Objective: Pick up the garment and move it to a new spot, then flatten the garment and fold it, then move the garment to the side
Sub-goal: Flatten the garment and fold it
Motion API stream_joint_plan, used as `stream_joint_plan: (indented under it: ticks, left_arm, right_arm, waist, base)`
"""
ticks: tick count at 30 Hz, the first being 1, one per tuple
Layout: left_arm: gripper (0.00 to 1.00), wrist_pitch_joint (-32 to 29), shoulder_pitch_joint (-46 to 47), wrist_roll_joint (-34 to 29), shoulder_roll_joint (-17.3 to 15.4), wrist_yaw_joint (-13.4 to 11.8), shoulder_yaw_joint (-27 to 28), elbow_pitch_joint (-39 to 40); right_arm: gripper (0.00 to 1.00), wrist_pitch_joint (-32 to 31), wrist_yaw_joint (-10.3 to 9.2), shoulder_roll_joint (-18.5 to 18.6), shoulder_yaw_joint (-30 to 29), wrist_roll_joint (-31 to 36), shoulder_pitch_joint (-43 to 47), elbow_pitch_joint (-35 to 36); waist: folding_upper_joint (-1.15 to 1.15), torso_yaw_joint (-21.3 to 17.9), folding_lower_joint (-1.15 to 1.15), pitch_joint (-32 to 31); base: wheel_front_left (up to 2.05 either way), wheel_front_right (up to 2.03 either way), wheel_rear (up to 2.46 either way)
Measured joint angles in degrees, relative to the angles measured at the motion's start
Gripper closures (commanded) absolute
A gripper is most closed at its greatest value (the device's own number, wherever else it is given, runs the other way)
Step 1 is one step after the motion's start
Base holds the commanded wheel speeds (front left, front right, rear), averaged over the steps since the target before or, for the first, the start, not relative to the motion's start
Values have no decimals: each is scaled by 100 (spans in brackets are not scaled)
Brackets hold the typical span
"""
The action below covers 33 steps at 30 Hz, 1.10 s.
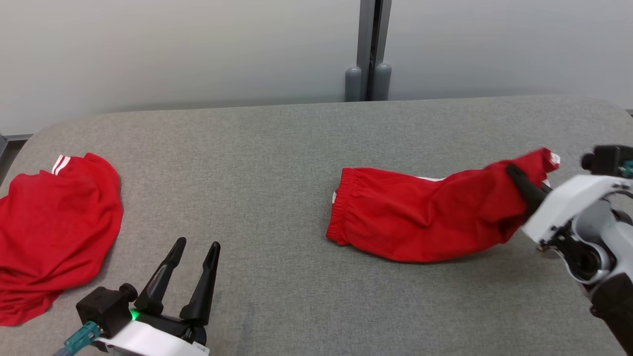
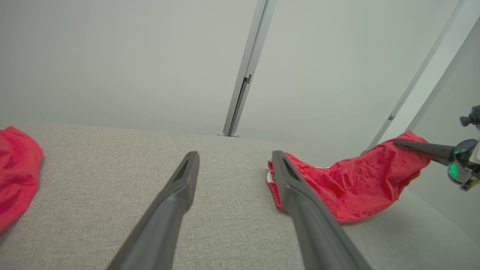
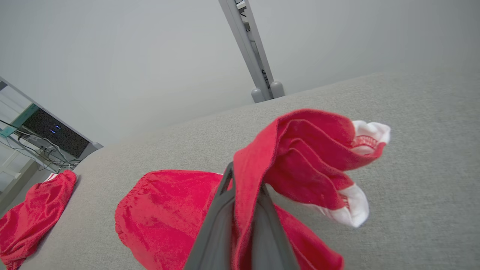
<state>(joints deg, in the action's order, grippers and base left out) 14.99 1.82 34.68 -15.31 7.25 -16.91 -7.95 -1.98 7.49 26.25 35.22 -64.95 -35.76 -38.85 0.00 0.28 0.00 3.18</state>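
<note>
Right gripper (image 1: 512, 170) fingers pinched one end of the red garment (image 1: 420, 222), holding it raised off the grey table (image 1: 257, 163); waistband end lay on the table, right of centre. Left gripper (image 1: 198, 243) fingers spread, empty. Second red cloth (image 1: 54, 222) at left edge

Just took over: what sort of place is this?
Probably a lab or test cell: grey fabric-covered table, plain pale wall panels joined by a grey metal post, dark electronics box trailing cables.
</note>
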Motion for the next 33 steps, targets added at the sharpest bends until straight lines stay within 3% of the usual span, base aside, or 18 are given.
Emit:
stream_joint_plan:
  ticks: [7, 15, 23, 24, 25, 26, 27, 33]
  left_arm:
    - [0, 0, 31, 24, 73, 1, -100, -112]
    - [0, 0, 216, 85, 229, 11, -189, -261]
    - [0, 0, 325, 131, 293, 18, -259, -375]
    - [0, 0, 328, 133, 289, 18, -258, -381]
    - [0, 0, 328, 138, 283, 18, -259, -392]
    - [0, 0, 330, 148, 279, 18, -260, -402]
    - [0, 0, 334, 157, 277, 18, -260, -411]
    - [0, 0, 338, 158, 271, 18, -253, -434]
  right_arm:
    - [100, -305, 0, -513, 488, 189, -623, -177]
    - [100, -817, 0, -1088, 927, 170, -1114, -922]
    - [97, -889, 0, -1533, 1220, 87, -1308, -1480]
    - [90, -892, 0, -1577, 1252, 83, -1324, -1543]
    - [62, -890, 0, -1612, 1280, 74, -1334, -1588]
    - [16, -862, 0, -1645, 1311, 53, -1344, -1629]
    - [0, -858, 0, -1675, 1335, 38, -1360, -1672]
    - [0, -694, 0, -1714, 1482, -85, -1382, -1668]
  waist:
    - [0, 222, 0, 39]
    - [0, 682, 0, 185]
    - [0, 1097, 0, 287]
    - [0, 1123, 0, 293]
    - [0, 1140, 0, 298]
    - [0, 1152, 0, 301]
    - [0, 1154, 0, 299]
    - [0, 1054, 0, 247]
  base:
    - [0, 0, 0]
    - [0, 0, 0]
    - [0, 0, 0]
    - [0, 0, 0]
    - [0, 0, 0]
    - [0, 0, 0]
    - [0, 0, 0]
    - [0, 0, 0]
